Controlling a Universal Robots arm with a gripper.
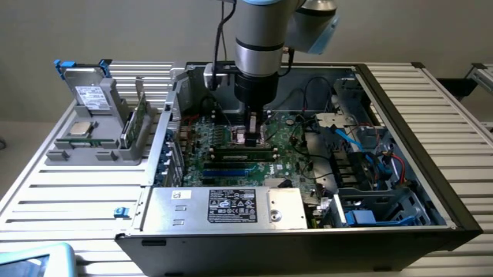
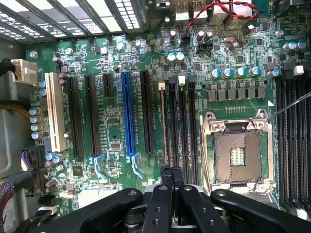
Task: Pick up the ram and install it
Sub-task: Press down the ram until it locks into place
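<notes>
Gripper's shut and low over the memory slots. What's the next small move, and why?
Probably a short, gentle press straight down. The gripper, shut, hangs just over the ram, which lies along a slot on the motherboard. Whether it is fully seated I cannot tell, so pressing before lifting away seems safest.

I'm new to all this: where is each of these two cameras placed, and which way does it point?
Exterior view: off the arm, above and in front of the open computer case, looking down into it; the arm comes down over the motherboard with its pincer low above the memory slots.
Wrist view: mounted on the arm's wrist, looking straight down at the motherboard from close range; the shut pincer pokes into the picture.
Shared: the green motherboard, its long slots and the pincer.
</notes>
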